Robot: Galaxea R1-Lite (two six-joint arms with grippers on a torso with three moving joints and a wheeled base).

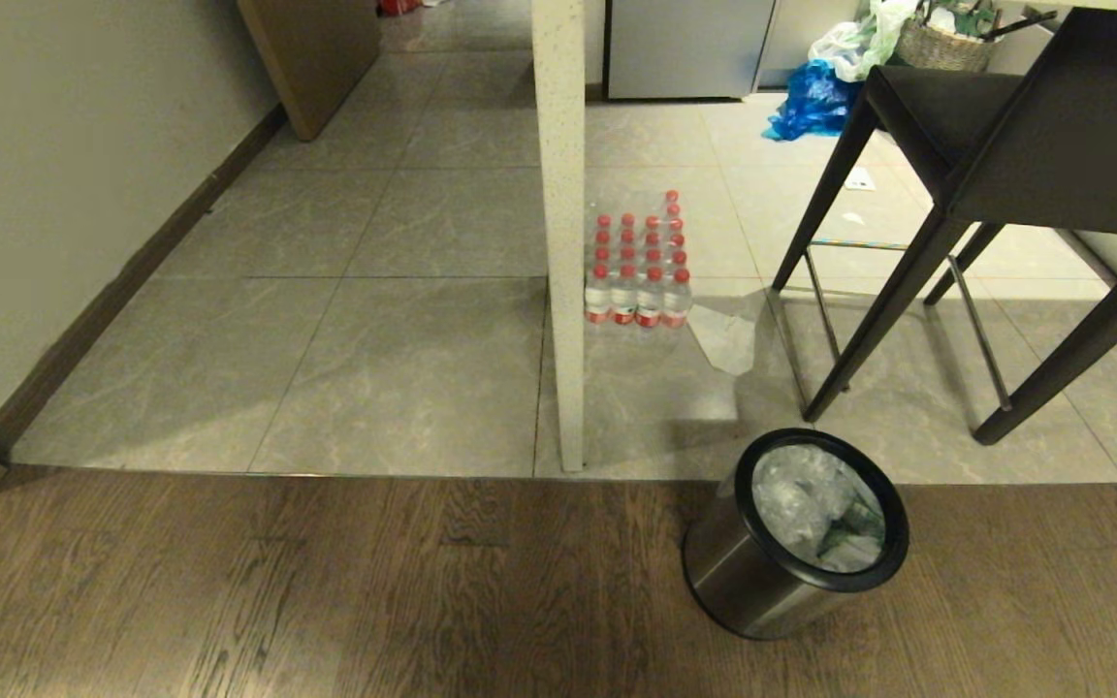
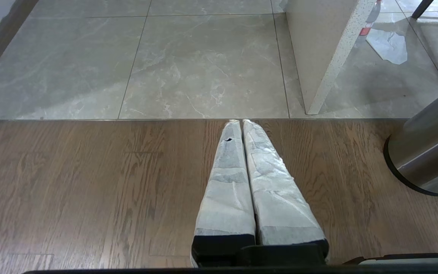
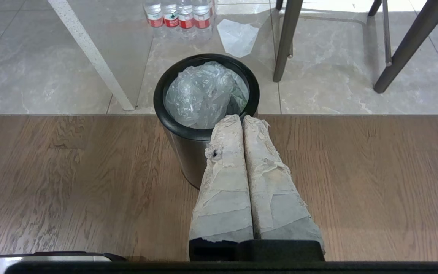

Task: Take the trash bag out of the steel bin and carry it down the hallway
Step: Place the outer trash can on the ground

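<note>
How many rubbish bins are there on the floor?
1. The steel bin stands on the dark wood floor, just before the grey tiles, with the trash bag inside. Others may be out of view.

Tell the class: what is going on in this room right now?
Nothing is being handled yet. The small brushed-steel bin with a black rim stands on the dark wood floor, with the crinkly translucent-white trash bag inside it. The right end effector is shut and empty, on the near side of the bin. The left end effector, also shut, is over bare wood beside the bin.
</note>
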